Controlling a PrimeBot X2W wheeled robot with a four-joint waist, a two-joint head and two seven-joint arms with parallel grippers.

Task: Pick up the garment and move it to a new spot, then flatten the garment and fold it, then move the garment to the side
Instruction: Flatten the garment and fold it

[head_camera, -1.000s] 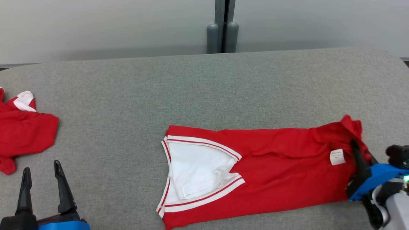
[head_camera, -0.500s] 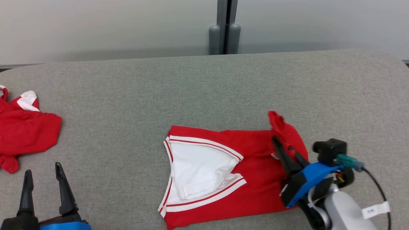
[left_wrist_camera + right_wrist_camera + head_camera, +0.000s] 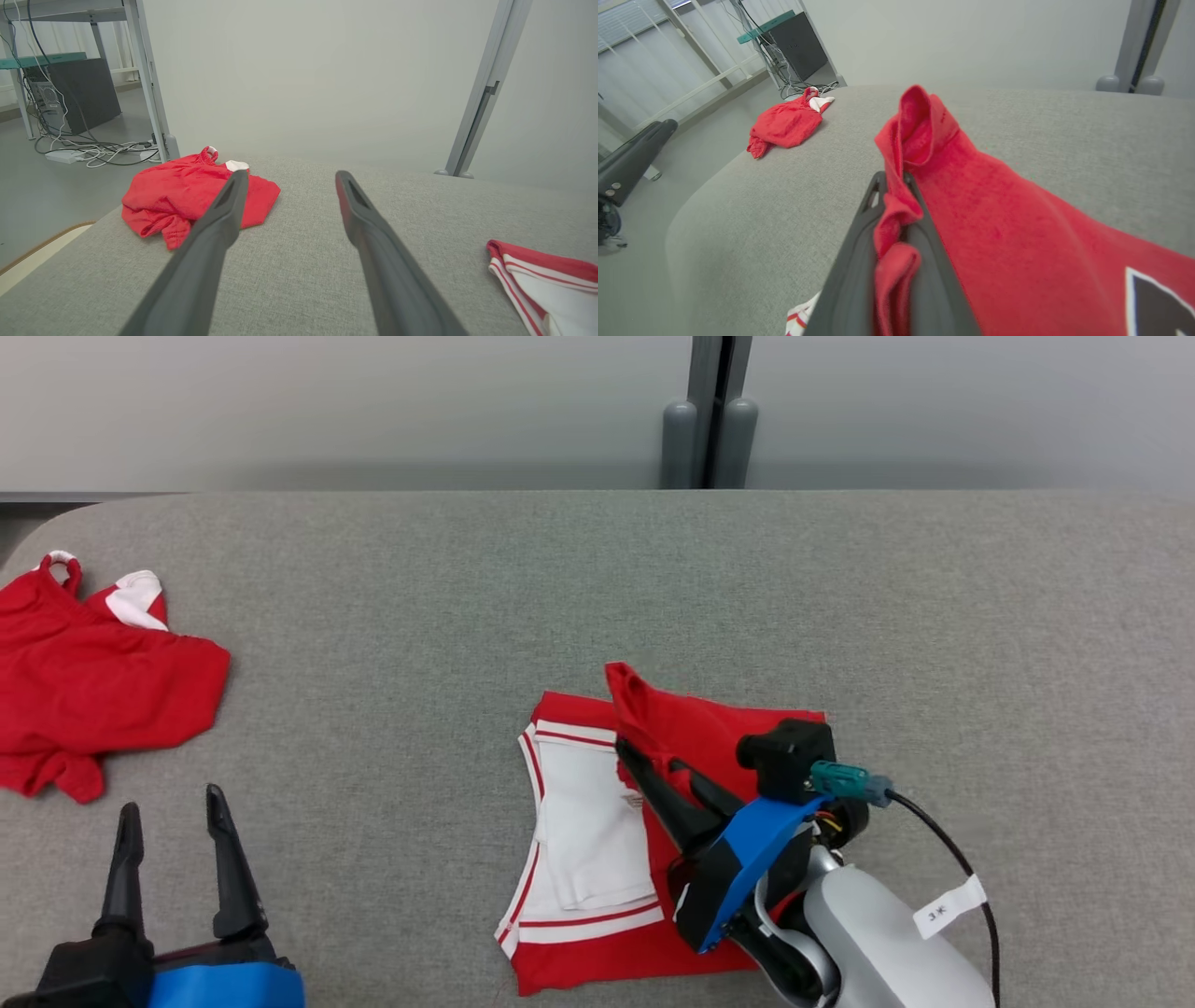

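Note:
The garment, red with a white striped V panel, lies on the grey padded table at centre. Its right end is lifted and doubled over to the left, above the white panel. My right gripper is shut on that raised red edge; in the right wrist view the gripper pinches a bunched fold of the garment. My left gripper stands open at the lower left, apart from the garment, with nothing between its fingers. In the left wrist view, the open left gripper hovers over bare table, with the garment at the lower right.
A second red garment lies crumpled at the table's left end, also visible ahead of the left fingers and far off in the right wrist view. A grey wall with a post stands behind the table.
My right gripper has carried the garment's right end up and leftward over the rest, halving its length. The head camera has shifted slightly. The left gripper has stayed open in place.

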